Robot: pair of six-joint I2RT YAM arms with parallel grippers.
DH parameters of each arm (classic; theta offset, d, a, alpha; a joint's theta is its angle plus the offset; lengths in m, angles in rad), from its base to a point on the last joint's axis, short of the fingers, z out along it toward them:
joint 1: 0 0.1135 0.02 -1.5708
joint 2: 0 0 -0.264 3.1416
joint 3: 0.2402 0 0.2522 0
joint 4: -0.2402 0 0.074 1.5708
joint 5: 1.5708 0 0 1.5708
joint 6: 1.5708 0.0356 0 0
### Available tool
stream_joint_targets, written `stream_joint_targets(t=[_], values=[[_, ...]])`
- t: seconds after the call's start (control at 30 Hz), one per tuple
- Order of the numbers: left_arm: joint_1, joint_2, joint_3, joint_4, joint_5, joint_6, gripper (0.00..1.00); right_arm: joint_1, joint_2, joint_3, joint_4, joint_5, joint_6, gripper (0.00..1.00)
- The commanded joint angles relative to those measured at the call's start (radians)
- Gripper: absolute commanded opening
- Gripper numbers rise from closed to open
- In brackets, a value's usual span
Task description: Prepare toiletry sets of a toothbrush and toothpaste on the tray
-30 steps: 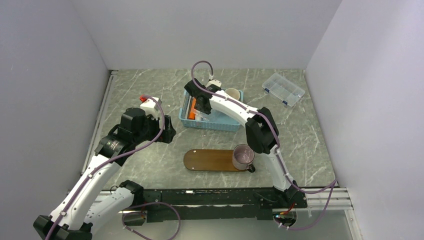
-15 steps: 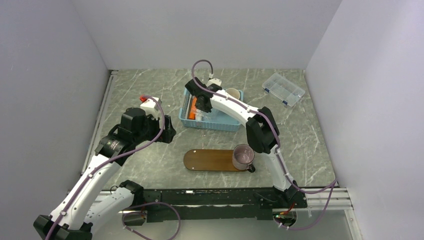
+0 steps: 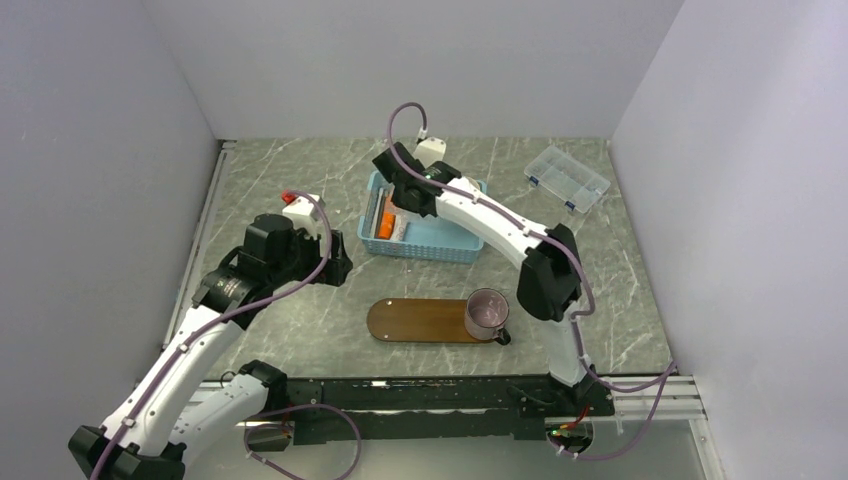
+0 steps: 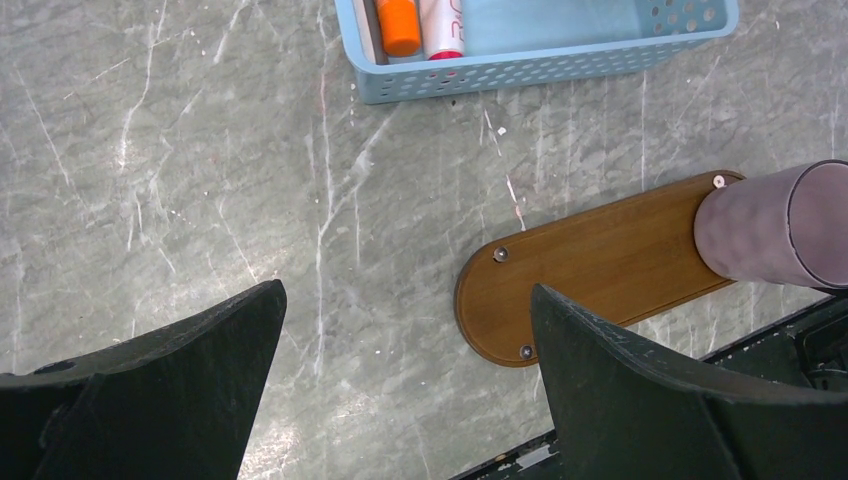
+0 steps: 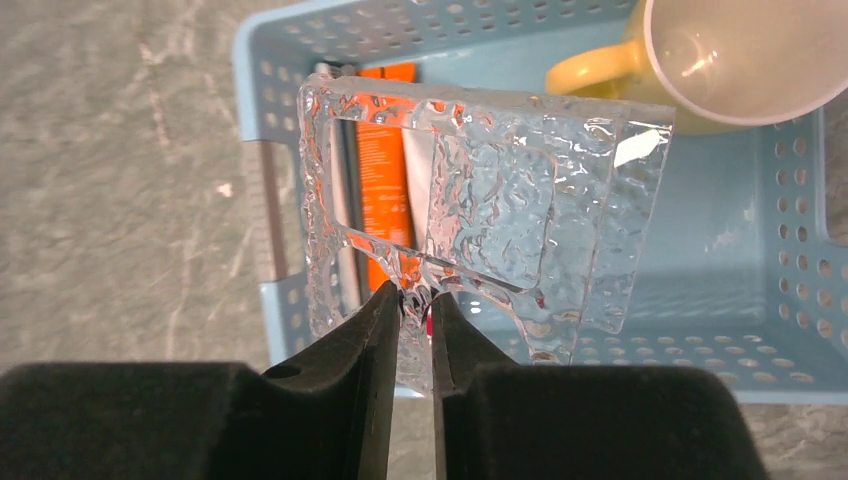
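The right jaws are clenched on the near edge of a clear, dimpled plastic sheet (image 5: 480, 200). Their tips are pressed together with only the thin plastic between them. The sheet is held above the blue basket (image 5: 800, 250), and in the right wrist view it covers most of the basket's left half. It has a raised rectangular panel in the middle and a rectangular window towards its left side.

The toiletries lie in the left part of the basket, none of them on the tray yet. A grey toothbrush (image 4: 369, 25) runs along the left wall. An orange toothpaste (image 4: 399, 22) lies just beside it, and next to that is a white toothpaste (image 4: 441, 25) with a red cap. All three lie lengthwise, with their near ends at the basket's front wall. A yellow mug (image 5: 740, 50) stands in the basket's far right corner.

The tray (image 3: 410, 320) lies on the table (image 3: 300, 180) in front of the basket and apart from it. A mauve cup (image 3: 487, 312) stands on its right end.

The left jaws are released and spread wide with nothing between them. They hang over the table, left of the tray and near the basket's front left corner. A clear box (image 3: 567, 178) sits at the table's far right, well apart from everything else.
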Motion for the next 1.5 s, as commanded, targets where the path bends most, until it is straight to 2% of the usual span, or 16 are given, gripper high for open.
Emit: stream_joint_targets(t=[0.0, 0.37, 0.6, 0.77, 1.27, 1.47], values=[[-0.004, 0.005, 0.000, 0.026, -0.015, 0.003, 0.99, 0.010, -0.113, -0.040, 0.074, 0.054, -0.046, 0.00], [-0.004, 0.001, 0.001, 0.020, -0.052, 0.003, 0.99, 0.013, -0.275, -0.192, 0.150, -0.014, -0.064, 0.00], [-0.002, -0.002, 0.001, 0.019, -0.052, 0.003, 0.99, 0.016, -0.430, -0.351, 0.208, -0.131, -0.104, 0.00], [-0.001, 0.004, 0.001, 0.017, -0.082, 0.003, 0.99, 0.017, -0.571, -0.518, 0.309, -0.261, -0.131, 0.00], [0.007, 0.026, 0.003, 0.012, -0.104, 0.003, 0.99, 0.028, -0.814, -0.817, 0.408, -0.508, -0.079, 0.00], [0.008, 0.026, 0.004, 0.012, -0.110, 0.002, 0.99, 0.053, -0.899, -0.929, 0.414, -0.515, -0.042, 0.00]])
